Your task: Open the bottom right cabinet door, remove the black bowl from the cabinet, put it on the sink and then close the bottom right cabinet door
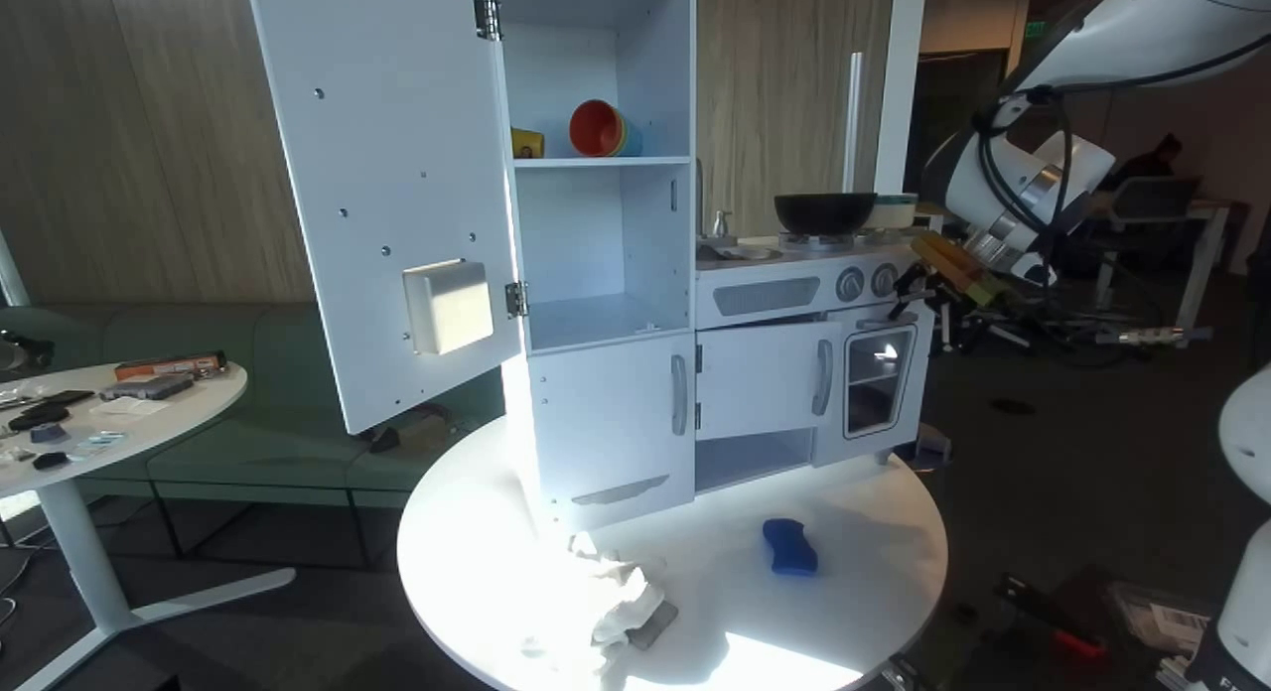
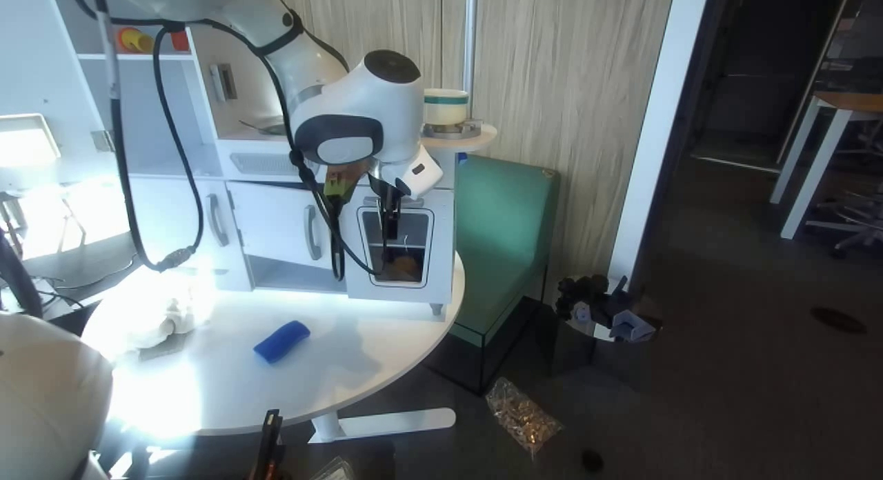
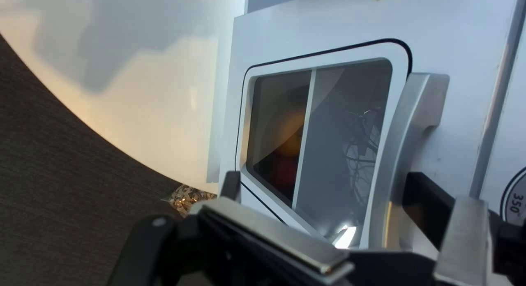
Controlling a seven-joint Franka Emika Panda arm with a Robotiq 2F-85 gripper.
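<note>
The bottom right cabinet door (image 1: 879,378), white with a dark-framed window, stands closed on the low white cabinet (image 1: 735,317). Its curved grey handle (image 3: 400,154) runs along the top edge. My gripper (image 3: 328,195) is open in front of it. In the wrist view the handle lies between the fingers, nearer the right-hand black finger (image 3: 427,208); whether they touch I cannot tell. Through the window an orange and dark red shape (image 3: 289,142) shows dimly on the lower level. A dark pan is visible on the stove top. The sink (image 1: 745,253) is on the countertop's left part.
A wide dark pan (image 1: 824,212) sits on the stove above the knobs (image 1: 850,284). Left of the windowed door is a plain white door (image 1: 760,378). The tall cupboard door (image 1: 387,175) hangs wide open. A blue sponge (image 1: 790,547) and white cloth (image 1: 621,592) lie on the table.
</note>
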